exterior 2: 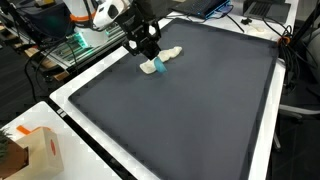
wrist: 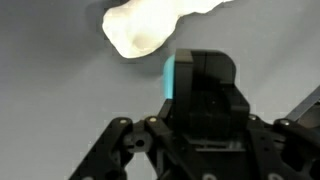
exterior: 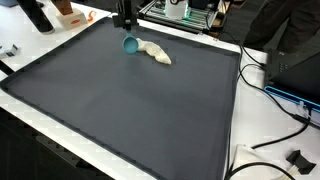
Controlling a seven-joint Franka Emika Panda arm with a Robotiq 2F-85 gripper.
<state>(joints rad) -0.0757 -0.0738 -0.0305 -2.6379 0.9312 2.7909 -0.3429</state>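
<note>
A small teal cup (exterior: 131, 43) is held above the far side of the dark mat (exterior: 130, 100), near a cream lump of cloth (exterior: 156, 54). My gripper (exterior: 126, 30) holds the cup from above. In the wrist view its black fingers (wrist: 205, 80) are half open around the cup, with a sliver of the teal cup (wrist: 169, 78) showing at their left and the cream cloth (wrist: 140, 30) just beyond. In an exterior view the gripper (exterior 2: 152, 55) stands over the teal cup (exterior 2: 159, 68) and the cloth (exterior 2: 168, 56). Most of the cup is hidden.
The mat has a white table border (exterior 2: 90, 125). A cardboard box (exterior 2: 35, 150) sits off one corner. Cables (exterior: 275, 100) and a black plug (exterior: 297, 158) lie beside the mat, and equipment racks (exterior: 185, 12) stand behind it.
</note>
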